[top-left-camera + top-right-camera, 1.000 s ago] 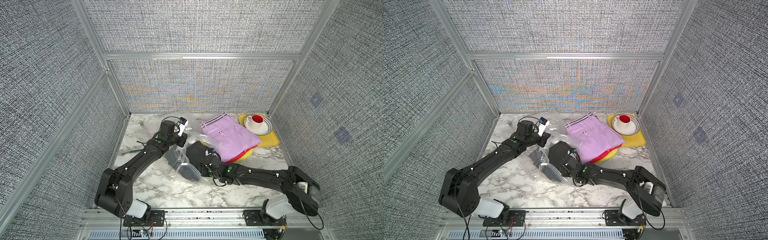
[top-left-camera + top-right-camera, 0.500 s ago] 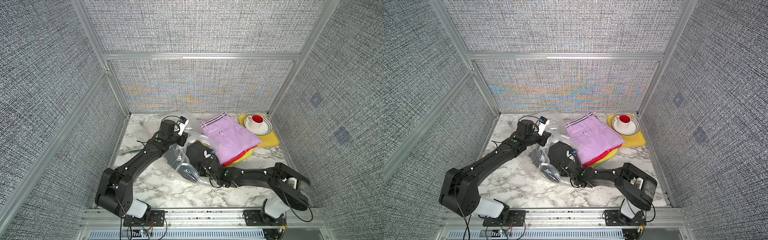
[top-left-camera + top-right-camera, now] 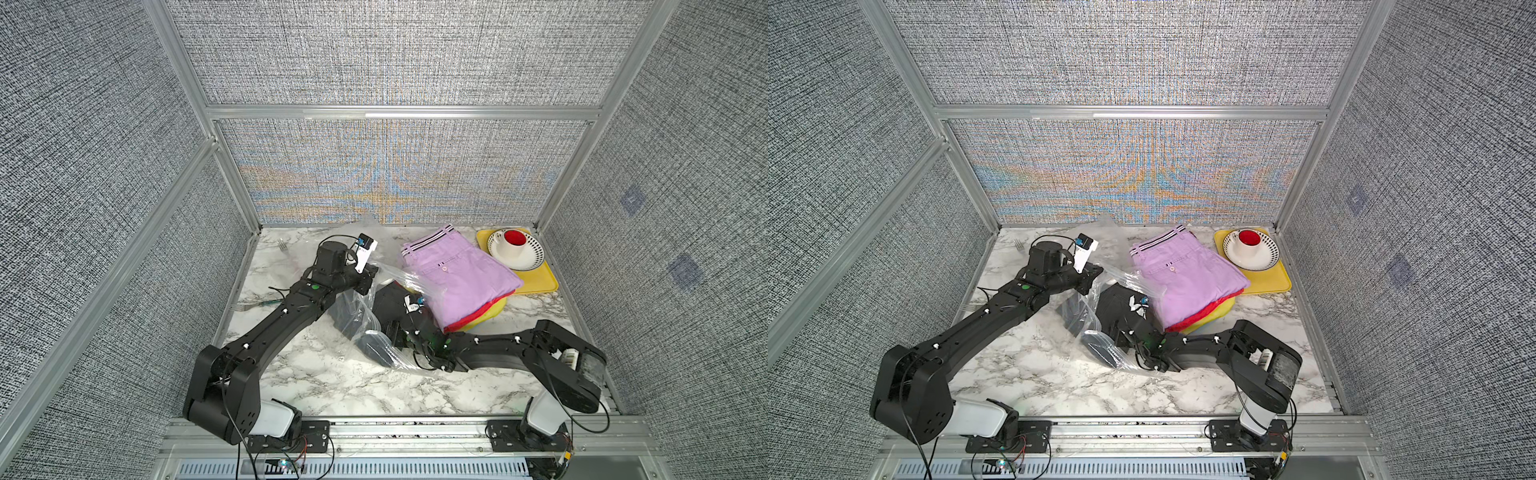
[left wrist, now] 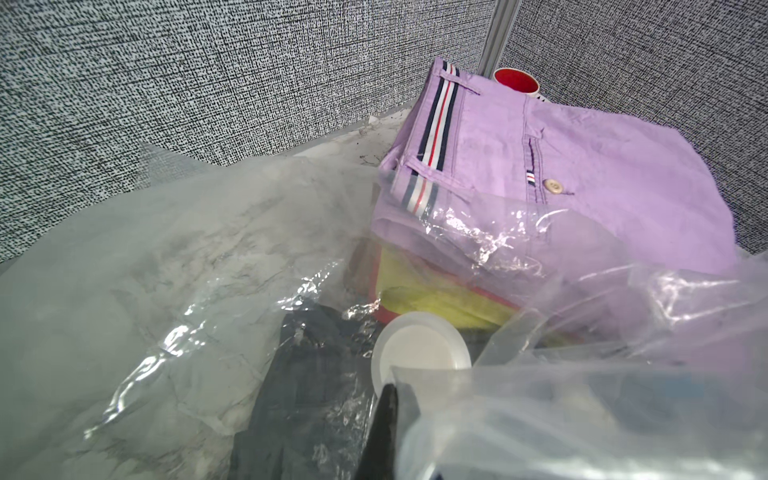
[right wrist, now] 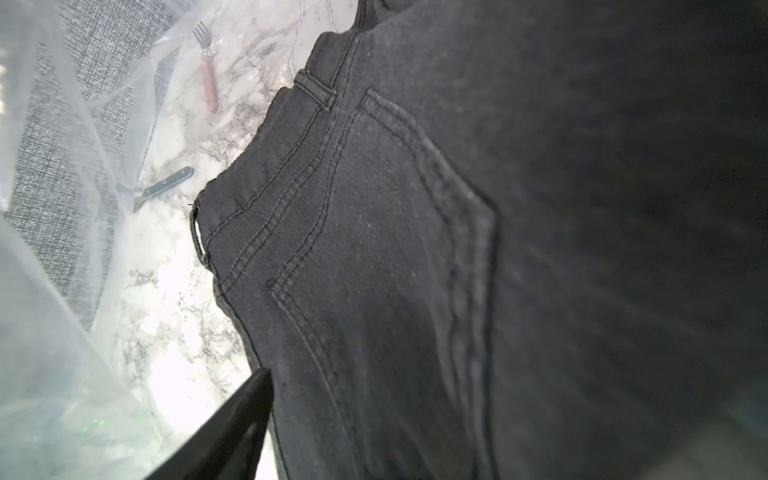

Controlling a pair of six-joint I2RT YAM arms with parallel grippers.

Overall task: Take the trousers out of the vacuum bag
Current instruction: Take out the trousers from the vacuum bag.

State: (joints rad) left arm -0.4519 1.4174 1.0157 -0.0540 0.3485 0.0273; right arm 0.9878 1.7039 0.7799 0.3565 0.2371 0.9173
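Right wrist view, dark trousers [image 5: 415, 249] edge inside vacuum bag [image 5: 62, 124], marble tabletop [image 5: 166, 316] beside

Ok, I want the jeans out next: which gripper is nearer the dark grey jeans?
Right. The right gripper is inside the vacuum bag with a finger at the dark grey jeans; the left gripper pinches the bag's plastic farther back, off the jeans.
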